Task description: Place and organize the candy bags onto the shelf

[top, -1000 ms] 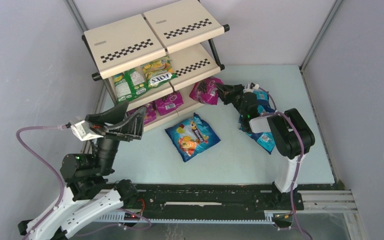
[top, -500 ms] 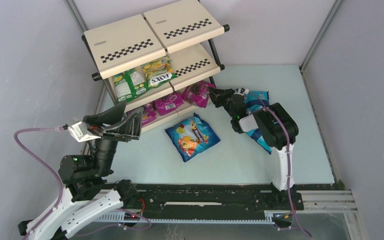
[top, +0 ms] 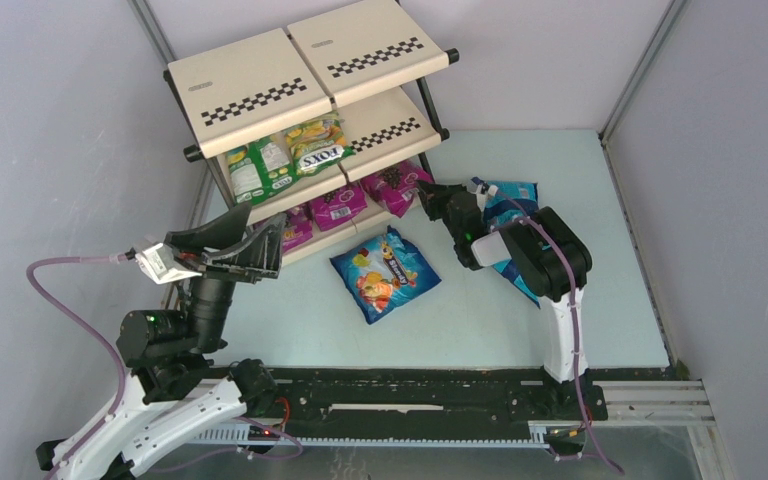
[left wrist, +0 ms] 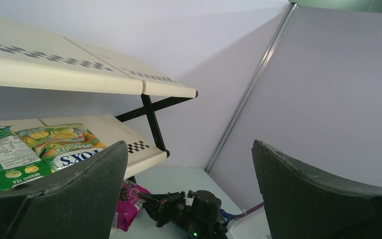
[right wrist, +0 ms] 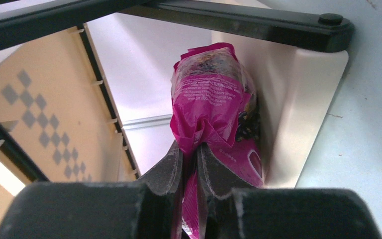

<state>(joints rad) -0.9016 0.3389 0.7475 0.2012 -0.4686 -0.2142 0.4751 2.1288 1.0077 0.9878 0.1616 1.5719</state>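
Three magenta bags (top: 338, 205) are showing on the shelf's (top: 260, 95) bottom tier, upper tiers covering part of each. The right gripper (right wrist: 190, 149) is pinching the rightmost one's edge, fingers pressed onto the film. Right of the shelf, teal bags (top: 508, 192) are lying half hidden under the right arm (top: 545, 255). Off the shelf's front-left the left gripper (top: 275, 247) is hovering, fingers spread wide. On the middle tier green bags (top: 285, 155) are sitting; a blue bag (top: 385, 272) is lying in front of the shelf.
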